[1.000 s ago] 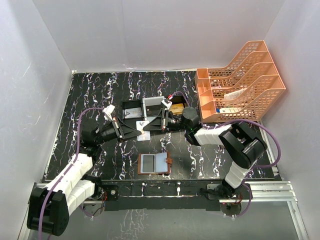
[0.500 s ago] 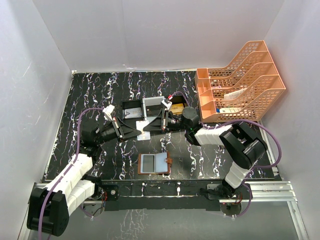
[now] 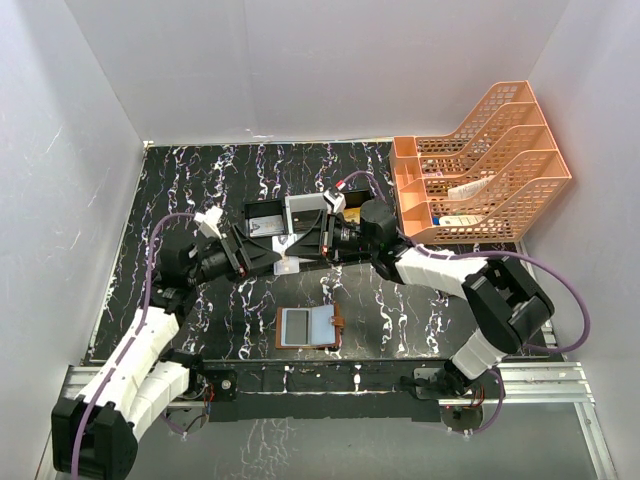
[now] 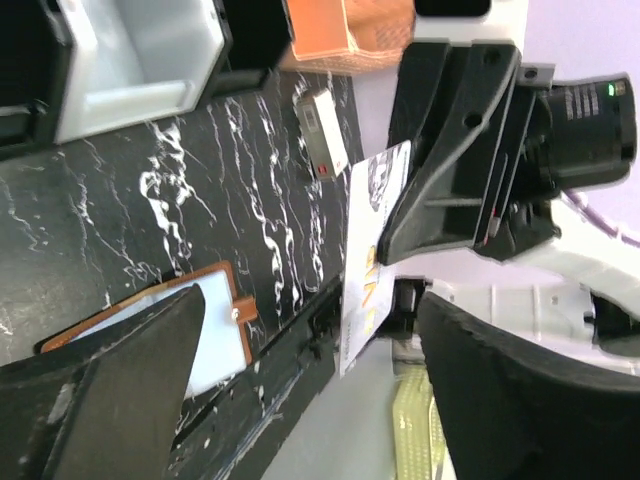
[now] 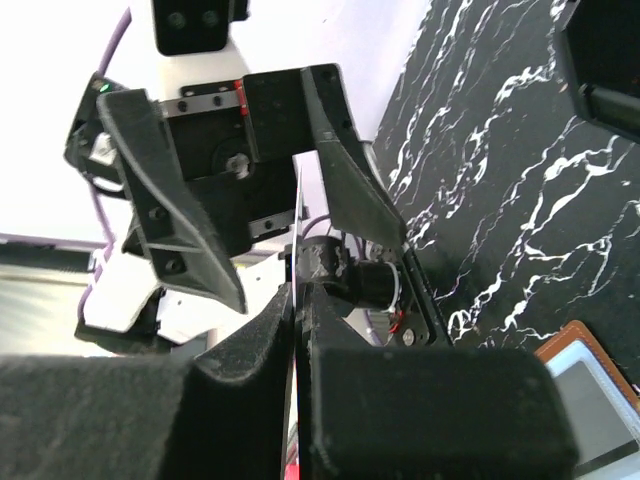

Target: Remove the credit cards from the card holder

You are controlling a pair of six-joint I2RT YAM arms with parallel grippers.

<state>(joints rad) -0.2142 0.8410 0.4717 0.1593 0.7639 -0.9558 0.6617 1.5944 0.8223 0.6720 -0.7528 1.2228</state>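
Handover, I judge: beyond the brown leather card holder my right gripper pinches a thin pale card, left gripper gaping empty; next, lay it down.

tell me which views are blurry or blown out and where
Top external: evenly lit and sharp, only soft shadows, card holder clear. Left wrist: own fingers dark and soft up close, credit card in focus. Right wrist: near fingers blur to black, upper-left background washes out white.
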